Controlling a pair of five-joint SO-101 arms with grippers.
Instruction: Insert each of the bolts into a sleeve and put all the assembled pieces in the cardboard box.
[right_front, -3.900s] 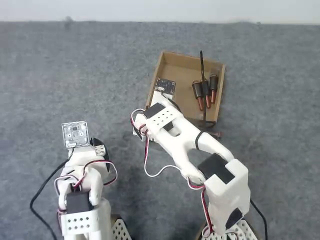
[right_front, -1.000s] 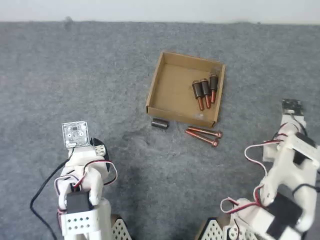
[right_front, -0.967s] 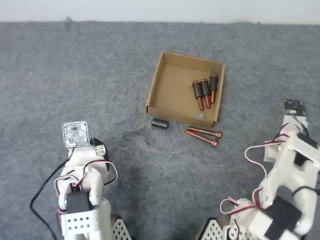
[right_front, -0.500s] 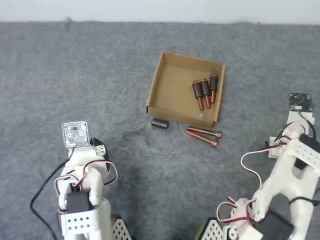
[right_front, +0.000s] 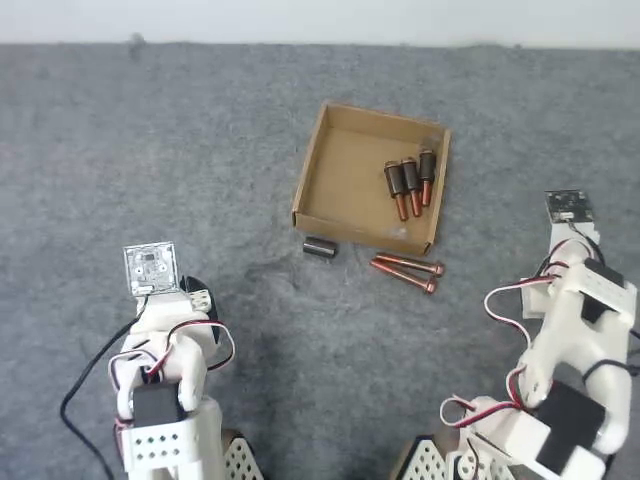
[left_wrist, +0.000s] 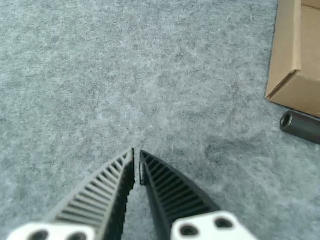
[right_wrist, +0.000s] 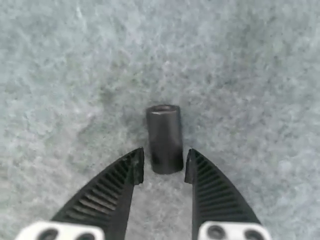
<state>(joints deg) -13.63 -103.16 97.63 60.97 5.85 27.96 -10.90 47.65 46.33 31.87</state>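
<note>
Three bolts with sleeves on them (right_front: 411, 183) lie in the cardboard box (right_front: 318, 165). Two bare copper bolts (right_front: 405, 268) rest on the carpet just in front of the box, and a black sleeve (right_front: 320, 247) lies near the box's front left corner. That sleeve (left_wrist: 301, 126) and the box corner (left_wrist: 294, 65) also appear in the left wrist view, off to the right of my left gripper (left_wrist: 136, 153), which is shut and empty. My right gripper (right_wrist: 164, 161) is open low over the carpet at the table's right side. A second black sleeve (right_wrist: 164, 136) lies with one end between its fingertips.
Grey carpet covers the whole table. The left arm (right_front: 165, 370) stands at the front left, the right arm (right_front: 575, 330) at the front right. Open carpet lies between the two arms and left of the box.
The right arm has left the box and swung out to the right side of the table, then shifted slightly left in the last half second. The left arm has stayed still.
</note>
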